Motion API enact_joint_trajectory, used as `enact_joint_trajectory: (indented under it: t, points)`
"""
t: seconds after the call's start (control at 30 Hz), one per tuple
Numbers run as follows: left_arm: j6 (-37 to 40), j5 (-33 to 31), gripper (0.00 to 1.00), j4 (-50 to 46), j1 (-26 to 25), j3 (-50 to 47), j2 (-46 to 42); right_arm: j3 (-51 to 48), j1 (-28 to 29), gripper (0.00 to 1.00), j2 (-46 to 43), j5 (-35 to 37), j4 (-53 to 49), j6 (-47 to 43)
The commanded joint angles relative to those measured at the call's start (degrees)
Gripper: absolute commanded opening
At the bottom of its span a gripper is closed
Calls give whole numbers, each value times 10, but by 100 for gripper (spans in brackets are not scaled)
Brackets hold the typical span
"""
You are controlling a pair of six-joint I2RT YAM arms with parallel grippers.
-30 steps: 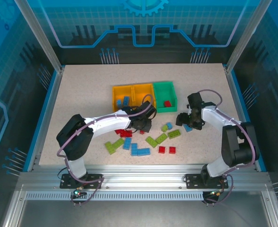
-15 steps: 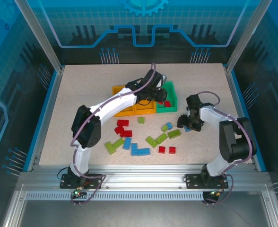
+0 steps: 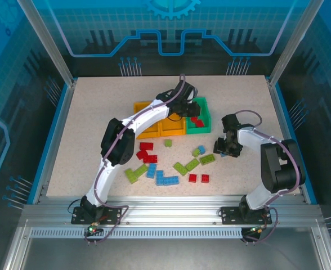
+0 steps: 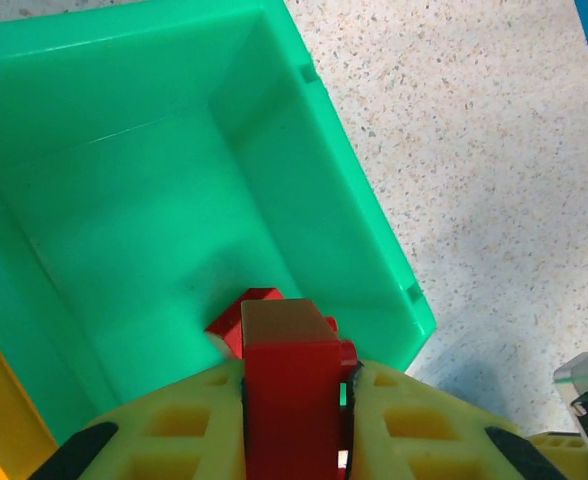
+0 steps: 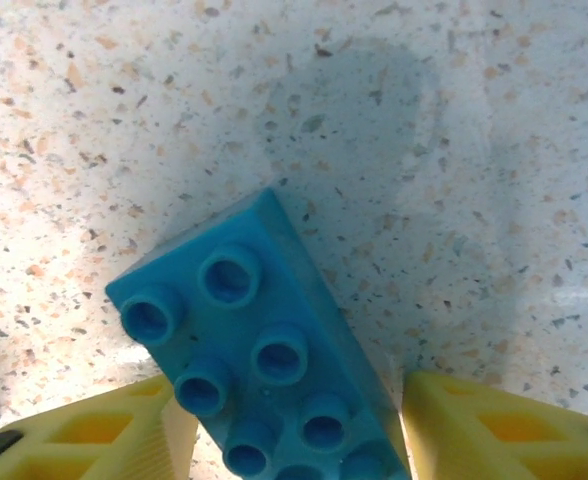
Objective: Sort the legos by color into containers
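From overhead, the left arm (image 3: 146,116) reaches up the frame to the green bin (image 3: 204,102). That bin is at the right end of a row of 3 in the upper middle, beside 2 orange bins (image 3: 171,129). In its wrist view the left fingers (image 4: 199,415) are clenched on a red brick (image 4: 289,365), held over the near end of the green bin. Another red brick (image 4: 236,315) lies on the bin floor just behind it. The right fingers (image 5: 479,425) sit at the bottom corners of their wrist view, on either side of a blue brick (image 5: 259,375). That brick lies studs up on the surface (image 5: 424,150), skewed across the gap. They look hard against it, but I cannot tell whether they have it gripped. The other loose bricks (image 3: 168,180) are scattered in the lower middle of the overhead view. I see 2 ways this could go wrong. Because the blue brick sits at an angle, the fingers would press on its corners rather than its flat sides. It may then twist, squirt out, or hang crooked and drop on the way to a bin. On the left, the red brick is pinched tight and close to the bin's near wall. It could cling to a finger on release, or glance off the brick below and hop over the rim.
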Motion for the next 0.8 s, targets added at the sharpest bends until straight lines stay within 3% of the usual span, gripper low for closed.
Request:
enact_joint_trajectory:
  t: [0.0, 0.2, 0.33, 0.37, 0.53, 0.77]
  points:
    - [-27, 20, 29, -3, 5, 24, 11, 2, -1, 52, 22, 6, 11, 1]
    - [-50, 10, 51, 12, 5, -3, -14, 2, 4, 31, 16, 11, 14, -4]
    - [-67, 5, 83, 41, 6, -43, -57, 14, 17, 23, -9, 23, 6, -9]
    - [-70, 4, 96, 47, 5, -53, -70, 21, 23, 23, -17, 24, 1, -10]
    - [-69, -22, 99, 83, 6, -157, -162, 46, 68, 21, -67, 7, -9, -15]
    - [-77, -149, 99, 134, 17, -397, -356, 140, 164, 21, -61, -98, 37, -22]
